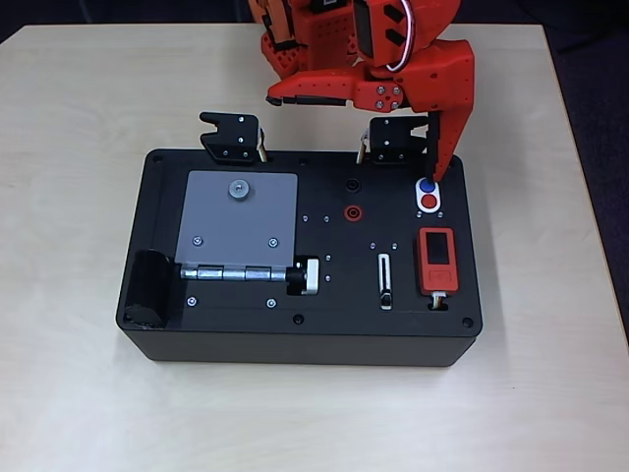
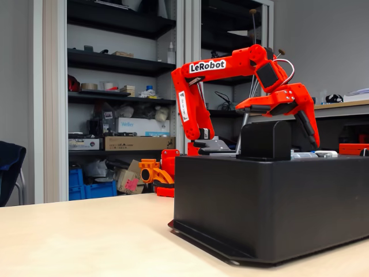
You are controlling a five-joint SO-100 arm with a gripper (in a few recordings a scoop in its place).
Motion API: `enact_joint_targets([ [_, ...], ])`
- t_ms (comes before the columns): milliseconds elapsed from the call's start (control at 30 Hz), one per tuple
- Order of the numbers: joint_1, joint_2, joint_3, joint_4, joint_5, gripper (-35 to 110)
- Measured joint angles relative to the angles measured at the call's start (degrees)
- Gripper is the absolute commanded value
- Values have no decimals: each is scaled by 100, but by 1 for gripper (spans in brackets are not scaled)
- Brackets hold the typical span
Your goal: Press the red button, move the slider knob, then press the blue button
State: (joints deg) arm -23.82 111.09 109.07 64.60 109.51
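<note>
Two buttons share one little white oval on the right side of the black box (image 1: 157,339) in the overhead view, blue button (image 1: 426,185) nearer the back edge and red button (image 1: 429,202) just in front of it, touching distance from each other. My gripper (image 1: 354,133) is wide open: one long orange finger (image 1: 444,147) points down with its tip just beside the blue button, the other sticks out flat to the picture's left. Pretty sure the buttons are stiff plastic caps that only want a straight push from one fingertip, no grabbing needed, and they look smooth, so I'd guess an off-centre poke could slide onto the twin. Slider knob (image 1: 386,296) is a tiny dark nub at the near end of a narrow white-rimmed slot, left of a red rectangular module (image 1: 437,261); my bet is it nudges sideways-on with a fingertip and takes hardly any force. Grey metal plate (image 1: 238,221) with a hinge bar fills the left half, matte except for the shiny bar. From the fixed view, low at the surface (image 2: 75,236), the box is a chunky matte block with rounded edges, and my gripper (image 2: 282,115) hangs above its far top, the down-pointing finger (image 2: 308,128) ending close to the top face; can't see the buttons from here.
</note>
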Motion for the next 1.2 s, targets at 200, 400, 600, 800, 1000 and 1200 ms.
enact_joint_targets([
  [200,-9,0,88,-123,0,103],
  [400,0,9,185,-220,9,103],
  [600,35,18,185,-220,9,103],
  [800,44,26,264,-334,9,103],
  [1000,44,53,299,-404,9,102],
  [1200,44,62,378,-457,9,102],
])
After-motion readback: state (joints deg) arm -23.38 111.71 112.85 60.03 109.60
